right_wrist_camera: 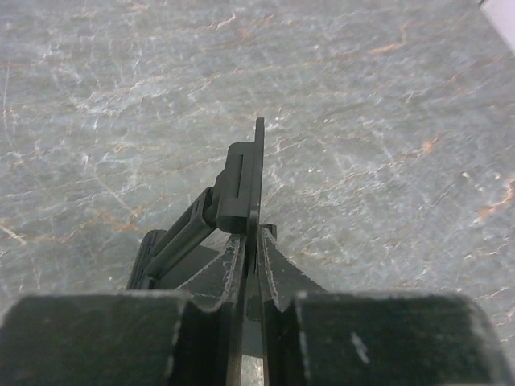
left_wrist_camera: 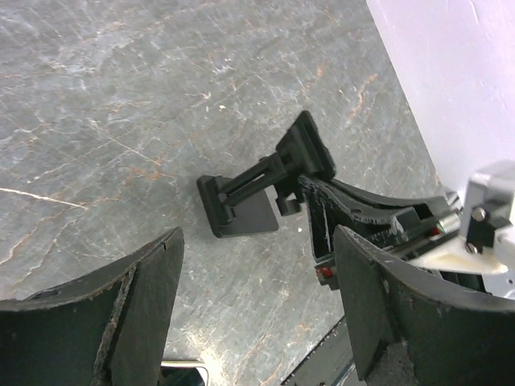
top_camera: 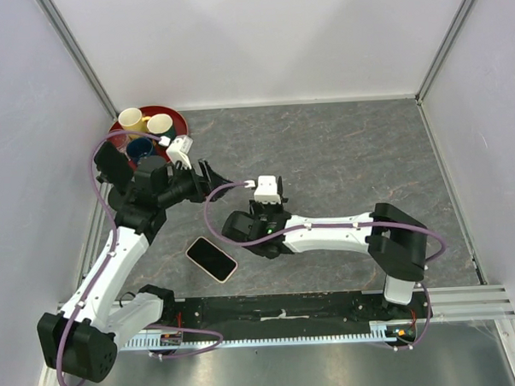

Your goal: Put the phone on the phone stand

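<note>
R jaws — tight on phone stand [right_wrist_camera: 241, 181] edge

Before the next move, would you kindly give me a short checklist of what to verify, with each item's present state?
1. Right hand shut on the back plate of the phone stand: ok.
2. Stand upright, base down on the table: ok.
3. Left hand open and empty: ok.
4. Phone lying flat and free on the table, beside the left arm: ok.
5. Phone on the stand: not ok, not yet done.
</note>
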`<move>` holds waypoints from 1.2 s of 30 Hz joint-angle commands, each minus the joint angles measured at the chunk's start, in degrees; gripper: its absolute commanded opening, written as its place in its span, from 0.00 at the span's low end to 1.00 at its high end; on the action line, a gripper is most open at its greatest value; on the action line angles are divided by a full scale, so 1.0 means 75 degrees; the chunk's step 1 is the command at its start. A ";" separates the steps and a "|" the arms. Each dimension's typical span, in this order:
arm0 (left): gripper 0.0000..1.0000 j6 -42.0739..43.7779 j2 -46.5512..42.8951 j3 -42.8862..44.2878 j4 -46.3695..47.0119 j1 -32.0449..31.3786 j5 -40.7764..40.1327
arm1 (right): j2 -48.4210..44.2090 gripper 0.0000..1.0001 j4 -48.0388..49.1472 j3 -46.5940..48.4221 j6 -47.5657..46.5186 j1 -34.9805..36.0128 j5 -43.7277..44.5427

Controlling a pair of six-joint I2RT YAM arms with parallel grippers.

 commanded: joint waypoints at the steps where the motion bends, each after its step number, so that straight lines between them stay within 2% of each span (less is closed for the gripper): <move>1: 0.80 0.0207 -0.0129 0.0170 0.0033 0.0115 -0.0296 | 0.0303 0.20 -0.1242 0.0899 0.0999 0.0249 0.1481; 2: 0.81 0.0172 -0.0094 0.0158 0.0033 0.0162 -0.0272 | 0.0351 0.26 -0.1325 0.0958 0.1011 0.0284 0.1446; 6: 0.84 0.0124 0.0000 0.0146 0.0080 0.0256 -0.0143 | 0.0481 0.63 -0.1666 0.1076 0.1140 0.0402 0.1154; 8: 0.85 0.0136 0.0012 0.0146 0.0080 0.0291 -0.0155 | 0.0387 0.72 -0.1666 0.1029 0.1128 0.0425 0.0734; 9: 0.86 0.0136 0.0035 0.0135 0.0080 0.0291 -0.0155 | 0.0305 0.80 -0.1642 0.0994 0.1105 0.0425 0.0592; 11: 0.86 0.0159 0.0059 0.0135 0.0080 0.0326 -0.0166 | 0.0200 0.86 -0.1560 0.0959 0.0895 0.0449 0.0229; 13: 0.86 0.0218 0.0117 0.0135 0.0103 0.0338 -0.0143 | -0.0174 0.89 -0.1247 0.0808 0.0568 0.0472 0.0005; 14: 0.86 0.0230 0.0129 0.0123 0.0103 0.0350 -0.0108 | -0.0408 0.91 -0.0873 0.0644 -0.0339 0.0495 -0.0170; 15: 0.86 0.0242 0.0164 0.0123 0.0150 0.0338 0.0020 | -0.1002 0.92 -0.0382 0.0422 -0.0882 0.0484 -0.0705; 16: 0.85 0.0276 0.0199 0.0111 0.0196 0.0338 0.0114 | -0.1379 0.93 0.0772 -0.0160 -0.1421 0.0495 -0.1151; 17: 0.84 0.0288 0.0223 0.0088 0.0266 0.0338 0.0231 | -0.1800 0.95 0.1468 -0.0526 -0.2703 0.0484 -0.1655; 18: 0.83 0.0288 0.0246 0.0041 0.0441 0.0338 0.0534 | -0.2710 0.98 0.2206 -0.0947 -0.3272 0.0484 -0.2959; 19: 0.83 0.0288 0.0270 0.0006 0.0559 0.0338 0.0711 | -0.3148 0.98 0.3431 -0.1682 -0.3789 0.0472 -0.3575; 21: 0.82 0.0265 0.0352 -0.0111 0.0828 0.0327 0.1294 | -0.4236 0.98 0.4214 -0.2203 -0.4551 0.0437 -0.4561; 24: 0.81 0.0335 0.0539 -0.0112 0.1111 0.0046 0.1673 | -0.4977 0.98 0.4078 -0.2393 -0.4649 0.0087 -0.5256; 27: 0.77 0.0522 0.0924 0.0017 0.0948 -0.0551 0.1522 | -0.5598 0.98 0.3456 -0.2439 -0.4579 -0.0487 -0.5830; 30: 0.73 0.0722 0.1509 0.0414 0.0398 -0.1114 0.1055 | -0.6103 0.98 0.2953 -0.2778 -0.4276 -0.1621 -0.7152; 33: 0.72 0.0640 0.2037 0.0812 -0.0072 -0.1290 0.0574 | -0.5955 0.98 0.2357 -0.2745 -0.4122 -0.2571 -0.8816; 36: 0.71 0.0546 0.2285 0.1152 -0.0271 -0.1396 0.0257 | -0.5708 0.98 0.2073 -0.2872 -0.4145 -0.2972 -0.9920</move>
